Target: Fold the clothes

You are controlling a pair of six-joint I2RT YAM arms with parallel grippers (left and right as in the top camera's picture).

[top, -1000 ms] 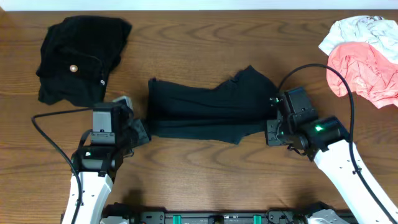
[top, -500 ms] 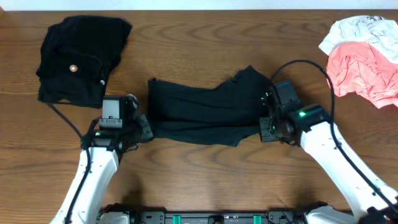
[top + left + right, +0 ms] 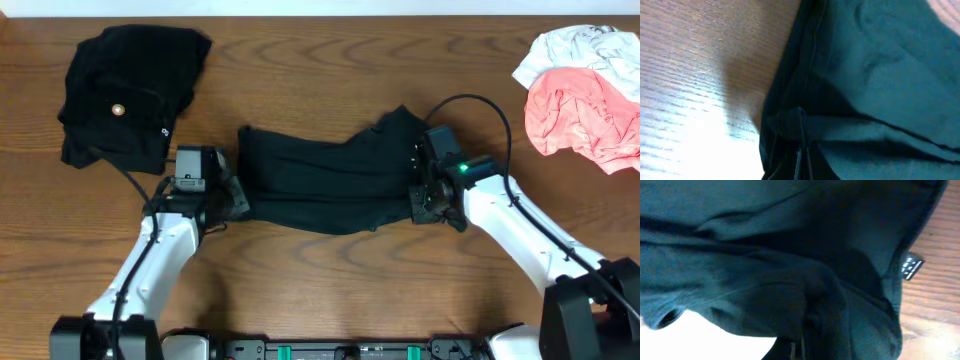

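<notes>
A black short-sleeved shirt (image 3: 325,180) lies stretched sideways across the middle of the table. My left gripper (image 3: 238,200) is shut on its near left corner, and in the left wrist view the dark fabric (image 3: 880,75) bunches into the closed jaws at the bottom edge (image 3: 800,155). At the near right corner my right gripper (image 3: 415,202) is shut on the shirt too. In the right wrist view folds of the shirt (image 3: 765,255) fill the frame, with a small label (image 3: 911,266) at the right. The fingertips are buried in cloth.
A crumpled black garment with a pale button (image 3: 125,95) sits at the far left. At the far right corner a pink garment (image 3: 585,115) lies beside a white one (image 3: 580,45). Bare wood table (image 3: 330,290) runs between the arms at the front.
Both grippers have moved down toward the table, lowering the shirt's near edge. Both stay shut on the fabric.
</notes>
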